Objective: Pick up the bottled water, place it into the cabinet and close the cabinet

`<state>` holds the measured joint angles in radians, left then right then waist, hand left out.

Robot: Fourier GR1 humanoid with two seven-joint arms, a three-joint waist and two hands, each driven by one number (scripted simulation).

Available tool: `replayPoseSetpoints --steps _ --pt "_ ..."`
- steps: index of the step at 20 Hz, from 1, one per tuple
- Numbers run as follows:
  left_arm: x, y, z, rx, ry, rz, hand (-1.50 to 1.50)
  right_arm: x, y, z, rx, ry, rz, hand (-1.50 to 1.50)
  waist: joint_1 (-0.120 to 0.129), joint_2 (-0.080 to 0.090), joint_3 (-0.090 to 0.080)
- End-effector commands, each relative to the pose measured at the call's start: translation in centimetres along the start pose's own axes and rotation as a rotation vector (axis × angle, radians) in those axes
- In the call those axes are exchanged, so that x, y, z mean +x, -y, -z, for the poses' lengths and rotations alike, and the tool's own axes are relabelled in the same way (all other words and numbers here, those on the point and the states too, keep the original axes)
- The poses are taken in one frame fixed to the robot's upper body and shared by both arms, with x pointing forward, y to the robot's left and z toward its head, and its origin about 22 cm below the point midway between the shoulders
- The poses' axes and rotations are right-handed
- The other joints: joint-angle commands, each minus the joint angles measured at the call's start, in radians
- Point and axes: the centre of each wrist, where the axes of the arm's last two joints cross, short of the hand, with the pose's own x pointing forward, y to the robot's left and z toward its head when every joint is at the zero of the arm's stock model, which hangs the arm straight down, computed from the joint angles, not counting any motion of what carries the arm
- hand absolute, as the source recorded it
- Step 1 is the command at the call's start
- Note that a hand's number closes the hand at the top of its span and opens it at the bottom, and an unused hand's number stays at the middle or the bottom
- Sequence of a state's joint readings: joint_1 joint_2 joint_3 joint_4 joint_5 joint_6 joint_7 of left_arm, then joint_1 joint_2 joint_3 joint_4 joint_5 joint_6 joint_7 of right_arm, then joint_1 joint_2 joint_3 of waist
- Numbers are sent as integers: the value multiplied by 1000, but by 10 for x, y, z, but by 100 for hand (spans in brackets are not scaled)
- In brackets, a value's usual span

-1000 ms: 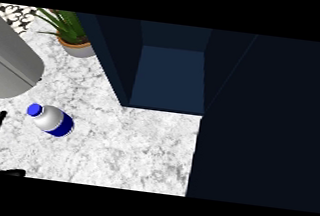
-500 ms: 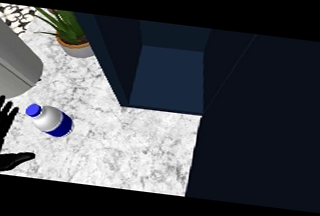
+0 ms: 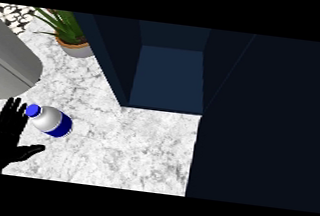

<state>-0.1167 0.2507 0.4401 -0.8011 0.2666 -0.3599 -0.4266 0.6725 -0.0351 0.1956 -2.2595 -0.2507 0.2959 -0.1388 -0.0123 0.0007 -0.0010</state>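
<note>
Left hand (image 3: 4, 144): open, fingers straight and spread, thumb out to the side, holding nothing. It stands at the lower left of the head view, fingertips just beside the bottled water (image 3: 50, 120) on that bottle's left; contact cannot be confirmed. Right hand: not seen.

Bottled water: on the marble table (image 3: 136, 147), blue cap toward the upper left, blue band round the body, seen from steeply above. It is apart from the open cabinet (image 3: 168, 78), whose dark blue interior shows to the upper right.

Step in hand, as judged: the grasp. Recommended: bring the palm against the body of the bottle, below the cap, and curl fingers and thumb round opposite sides before lifting. A potted plant (image 3: 72, 33) and a grey rounded body (image 3: 1, 60) stand behind; the lift should travel right, away from both.
</note>
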Motion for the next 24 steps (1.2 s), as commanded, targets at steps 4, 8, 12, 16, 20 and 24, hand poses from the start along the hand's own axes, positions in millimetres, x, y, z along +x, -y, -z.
replayPoseSetpoints --steps 4,8,12,16,20,24 --pt "-25 2 15 -16 -24 -52 -150 13 9 12 14 -3 -22 -150 -6 5 -2" --pt "-25 -13 7 -30 -14 -57 -150 -4 18 -6 6 8 -9 -150 -4 2 -1" --pt "-41 5 10 -33 -11 -64 -150 1 5 8 19 2 -5 -150 -12 7 -3" --pt "-36 7 18 -57 -34 -97 -150 -16 -2 10 28 -11 0 -150 -7 5 -2" --pt "-42 26 25 -64 -31 -152 -150 -16 -1 22 11 -1 -9 -150 -6 7 -2" --pt "-45 17 17 -113 -46 -214 -150 -19 -10 13 38 -12 3 -150 -10 7 -3"
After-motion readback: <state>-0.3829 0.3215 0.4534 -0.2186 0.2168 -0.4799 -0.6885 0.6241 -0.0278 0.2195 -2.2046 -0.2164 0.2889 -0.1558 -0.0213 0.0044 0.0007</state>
